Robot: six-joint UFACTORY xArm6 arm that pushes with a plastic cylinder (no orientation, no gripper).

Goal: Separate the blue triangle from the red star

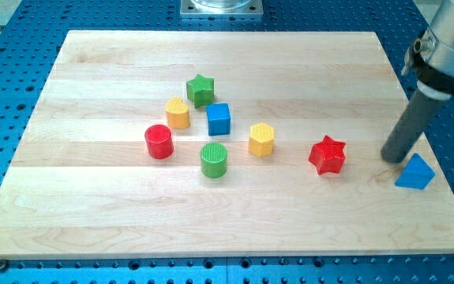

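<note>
No gripper on this arm, so nothing to open or close: only a dark rod ending in my tip (392, 158), planted on the wooden board (92, 221) at the frame's right side. Tip just beside the blue triangle (414, 173), at its upper-left edge, between it and the red star (327, 155); touching or a hair apart, hard to tell.

Judged from this, the push in hand: drive toward the lower right, carrying the triangle further from the star. Best kept slow and through the block's middle, since an off-centre shove on a sloped face likely spins it off the tip. Little board left toward the right edge, so a short stroke, perhaps angled down the frame, to avoid tipping the block off. Star well clear on the left; no reason to touch it.

Blue triangle: small, solid, bright blue, apex pointing up the frame, near the board's right edge. Red star: chunky, ribbed top, lying flat right of centre. Some gap already between the two. Other blocks clustered left of centre, out of the way.
</note>
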